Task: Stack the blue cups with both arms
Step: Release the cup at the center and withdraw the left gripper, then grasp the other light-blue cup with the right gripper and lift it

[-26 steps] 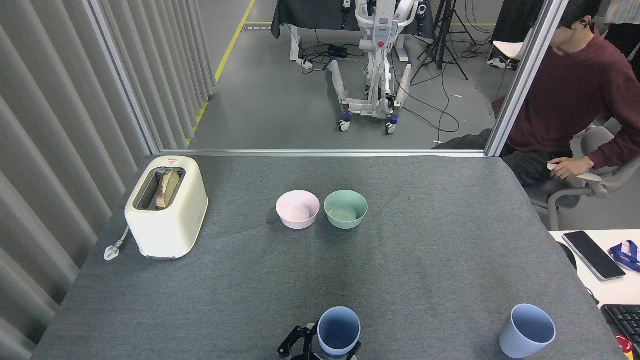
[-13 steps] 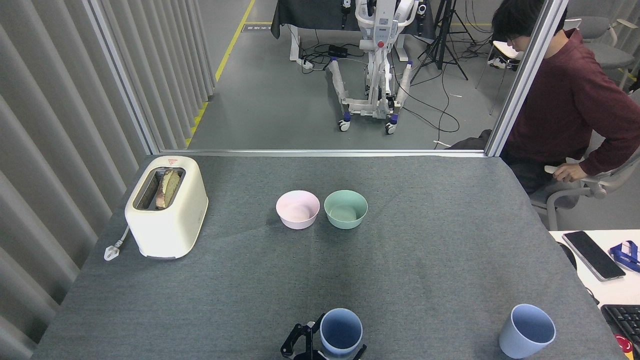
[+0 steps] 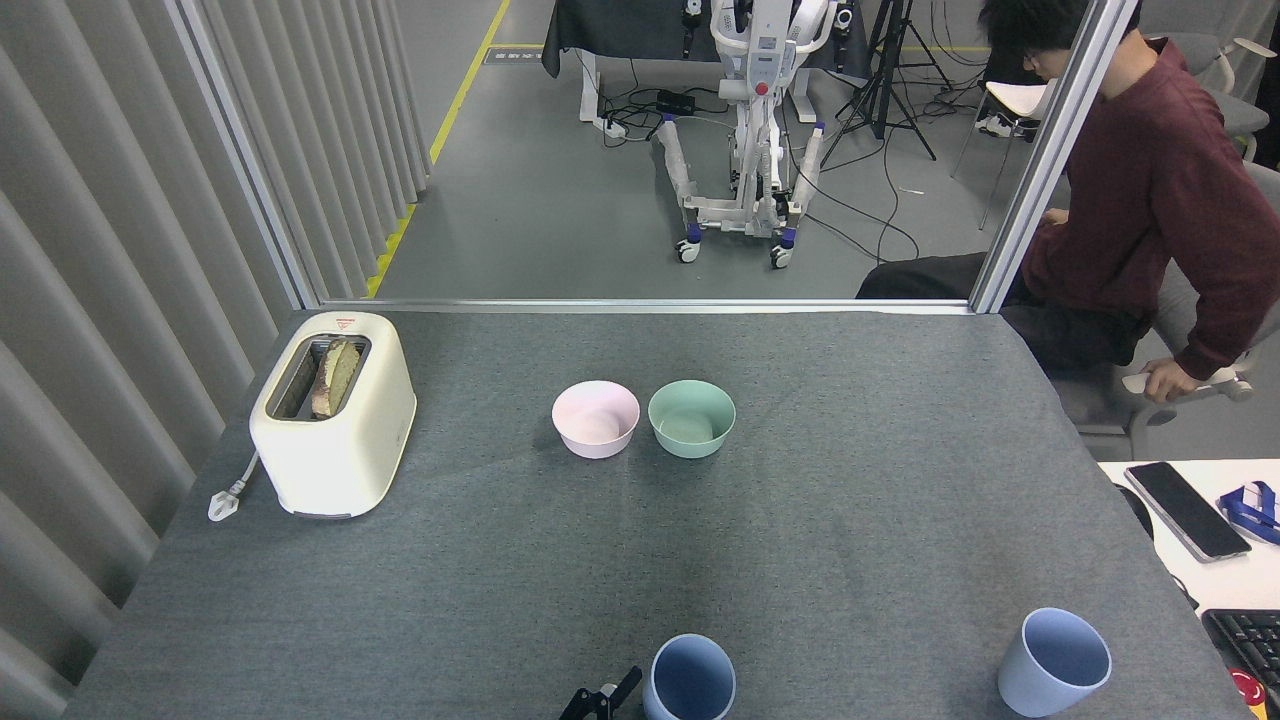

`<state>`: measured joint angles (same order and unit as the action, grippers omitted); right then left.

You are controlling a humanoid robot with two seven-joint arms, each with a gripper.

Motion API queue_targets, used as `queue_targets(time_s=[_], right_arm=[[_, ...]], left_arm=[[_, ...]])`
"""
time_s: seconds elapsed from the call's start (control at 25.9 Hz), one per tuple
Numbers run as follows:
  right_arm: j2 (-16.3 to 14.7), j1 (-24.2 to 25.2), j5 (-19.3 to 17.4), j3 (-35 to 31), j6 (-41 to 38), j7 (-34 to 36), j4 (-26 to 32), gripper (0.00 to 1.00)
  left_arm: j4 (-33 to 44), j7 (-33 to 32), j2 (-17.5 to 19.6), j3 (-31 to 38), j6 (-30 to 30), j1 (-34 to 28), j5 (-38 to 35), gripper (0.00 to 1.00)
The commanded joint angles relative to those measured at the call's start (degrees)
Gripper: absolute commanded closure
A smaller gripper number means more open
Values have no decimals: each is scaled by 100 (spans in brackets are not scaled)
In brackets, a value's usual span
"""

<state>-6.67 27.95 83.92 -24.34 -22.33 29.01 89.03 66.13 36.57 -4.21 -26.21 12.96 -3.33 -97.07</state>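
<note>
A cream toaster [image 3: 335, 412] with a slice of bread [image 3: 338, 375] in its slot stands at the left of the grey counter [image 3: 860, 520], its cord and plug [image 3: 222, 500] trailing off its near left corner. Near the middle of the counter a pink bowl [image 3: 596, 418] and a mint-green bowl [image 3: 691, 418] sit side by side, just apart, both upright. At the bottom edge of the head view, only the black fingertips of the left gripper [image 3: 603, 698] rise into sight, just beside the left wall of one blue cup [image 3: 692, 682]; so little of the jaws shows that it cannot be told how far open they are, nor whether they have hold of the cup or merely stand against it. The arm behind them is cut off by the frame. That cup is upright, mouth up, its base out of view below. The second blue cup [image 3: 1054, 663] rests well apart near the counter's right front corner, standing upright with its mouth up, nothing touching it. The right gripper is out of view. Beyond the counter's right edge a person in a maroon top [image 3: 1160, 180] sits on a chair, one hand [image 3: 1165, 382] on its armrest, and a phone [image 3: 1186, 510] lies on a white desk [image 3: 1215, 585].
</note>
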Motion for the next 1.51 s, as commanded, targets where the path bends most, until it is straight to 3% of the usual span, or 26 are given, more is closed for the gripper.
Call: queue_targets(time_s=[0.0,0.23,0.5,0.66,0.73,0.97,1.04,1.47], right_arm=[[8,0,2,0,1,-9,0,0],[8,0,-7,0,1,-1,0,0],[78,-132,-7,-62,45,-1,-114,0],[113,-211,-60,-132,791,-9,-281,0],[69,-492,-77,-141,1108,-80,-483,0],[-352,-1064,-51,-97,1161,-528,-1063,0],[-379,-1301,-42,-62,1152,-537,-1266,0],[-511,-1556,-33,562,1073,-554,-1503,0]], left_arm=[[31,87,60,239,-4,-159,3,0],[172,184,157,696,5,-326,205,0],[603,184,640,1539,-13,-809,988,0],[559,123,614,2515,-259,-862,1383,0],[550,123,623,2708,-294,-871,1506,0],[524,123,649,2744,-364,-862,1700,0],[532,123,641,2744,-373,-853,1691,0],[532,123,641,2744,-382,-853,1682,0]])
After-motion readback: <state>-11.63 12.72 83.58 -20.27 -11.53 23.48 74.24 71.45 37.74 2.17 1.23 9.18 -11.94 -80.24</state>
